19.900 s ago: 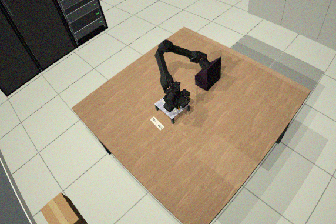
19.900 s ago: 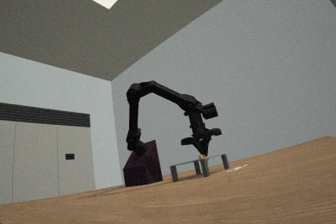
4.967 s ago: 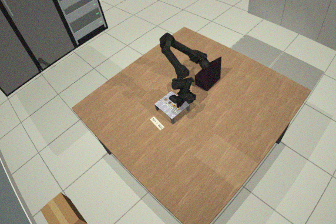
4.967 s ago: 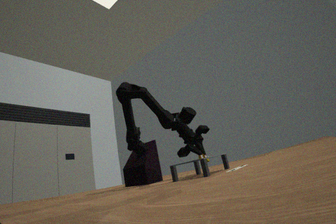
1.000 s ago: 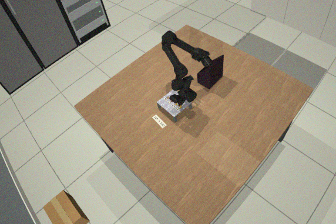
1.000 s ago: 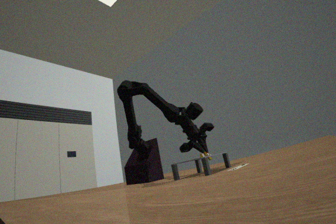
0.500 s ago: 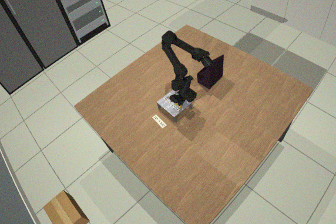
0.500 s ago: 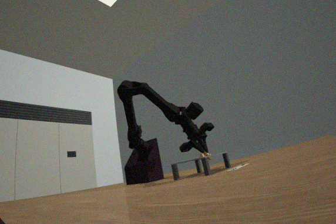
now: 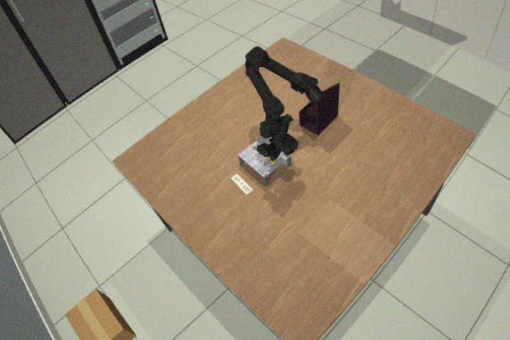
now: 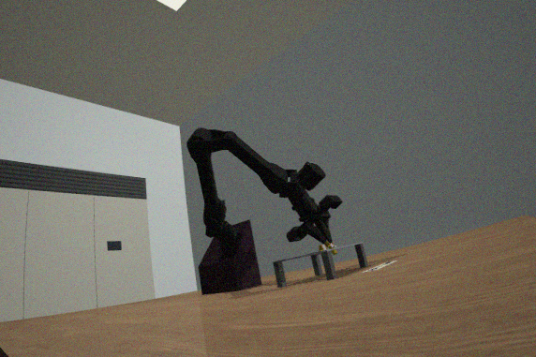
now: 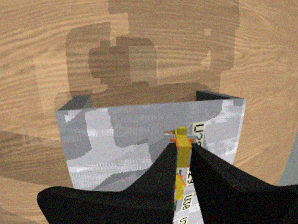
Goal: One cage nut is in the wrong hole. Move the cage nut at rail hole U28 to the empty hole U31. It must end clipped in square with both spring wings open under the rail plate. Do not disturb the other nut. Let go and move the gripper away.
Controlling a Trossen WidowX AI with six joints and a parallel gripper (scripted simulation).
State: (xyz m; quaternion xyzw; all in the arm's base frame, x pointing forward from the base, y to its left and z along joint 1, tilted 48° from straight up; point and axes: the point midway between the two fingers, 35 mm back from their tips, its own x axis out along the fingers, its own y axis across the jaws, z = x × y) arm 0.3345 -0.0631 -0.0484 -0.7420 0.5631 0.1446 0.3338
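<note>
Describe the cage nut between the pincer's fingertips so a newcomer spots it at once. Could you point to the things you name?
On the wooden table (image 9: 201,166) (image 10: 375,310) (image 11: 30,60) stands a low grey rail plate (image 9: 255,166) (image 11: 95,161) on short legs. The pincer (image 9: 271,159) (image 10: 328,244) (image 11: 181,148) reaches down to it, shut on a small yellow cage nut (image 11: 184,156). Unlike the yellow piece nearer the wrist camera, this one sits right between the fingertips.

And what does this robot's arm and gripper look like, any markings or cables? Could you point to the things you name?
The arm (image 9: 271,105) (image 10: 250,153) is matte black with chunky, angular joints. The gripper (image 11: 181,148) has black fingers tapering to narrow tips. I can make out no markings or cables.
</note>
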